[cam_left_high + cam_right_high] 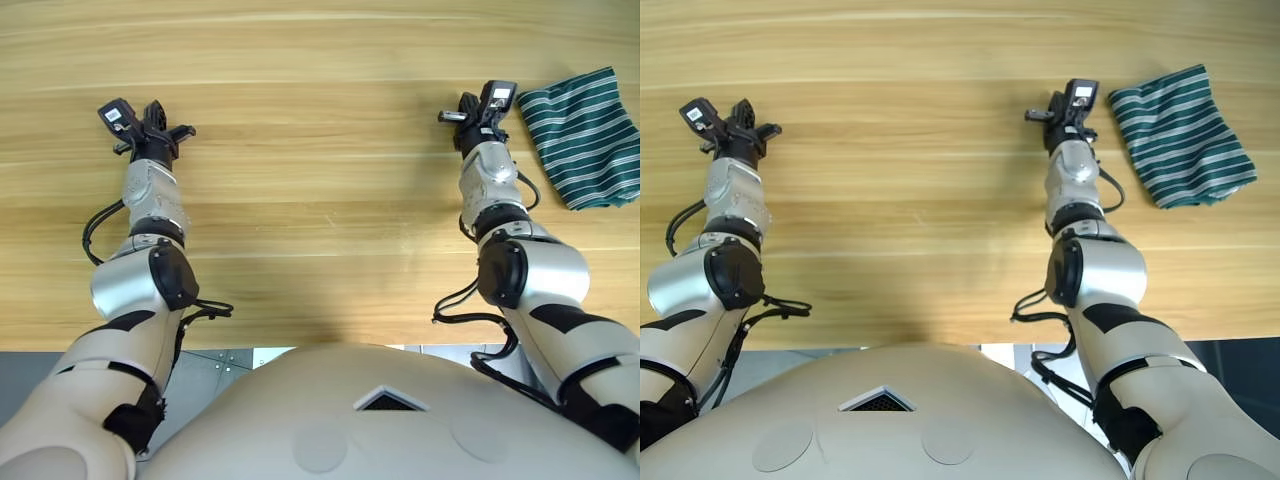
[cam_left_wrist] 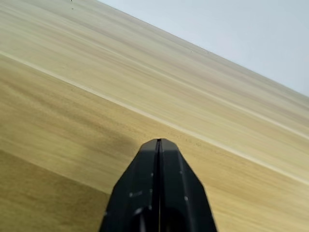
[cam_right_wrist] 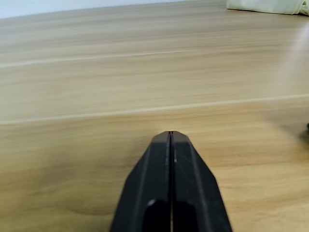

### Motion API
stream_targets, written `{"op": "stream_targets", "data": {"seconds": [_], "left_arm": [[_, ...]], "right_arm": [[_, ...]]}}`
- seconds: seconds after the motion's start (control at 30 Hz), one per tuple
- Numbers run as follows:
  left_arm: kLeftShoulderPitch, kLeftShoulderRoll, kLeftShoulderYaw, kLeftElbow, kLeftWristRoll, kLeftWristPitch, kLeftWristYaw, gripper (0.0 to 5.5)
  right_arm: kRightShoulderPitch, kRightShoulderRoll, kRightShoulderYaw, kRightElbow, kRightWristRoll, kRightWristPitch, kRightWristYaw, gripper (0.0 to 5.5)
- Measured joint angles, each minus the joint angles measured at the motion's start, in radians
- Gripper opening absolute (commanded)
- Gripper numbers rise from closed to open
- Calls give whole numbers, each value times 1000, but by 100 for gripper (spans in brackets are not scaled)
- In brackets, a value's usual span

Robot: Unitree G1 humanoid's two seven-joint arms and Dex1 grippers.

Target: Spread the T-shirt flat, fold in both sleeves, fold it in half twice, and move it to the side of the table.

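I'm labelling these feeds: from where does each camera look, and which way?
Left eye view: on the head, facing forward-down at the light wooden table; both arms show, folded green white-striped T-shirt beside the right.
Right eye view: same head, sharing that scene.
Left wrist view: on the left wrist, low across the table past the left gripper, jaws shut.
Right wrist view: right wrist, likewise past the right gripper, jaws shut.
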Motion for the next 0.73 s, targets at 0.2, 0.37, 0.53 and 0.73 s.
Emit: {"op": "stream_targets", "data": {"seconds": [0.2,0.37,0.53,0.73], "left_arm": [[-3,6,18,0,14,11,21,0],[-3,17,30,0,25,24,34,0],[-6,19,33,0,46,38,53,0],[-6,20,41,0,60,39,55,0]], "right_arm": [[-2,-22,-16,1,-19,28,-81,3],[-10,-22,-16,1,-36,50,-115,3],[-12,-22,-15,1,-44,60,-131,3],[-12,-20,-17,1,-59,61,-150,3]]}}
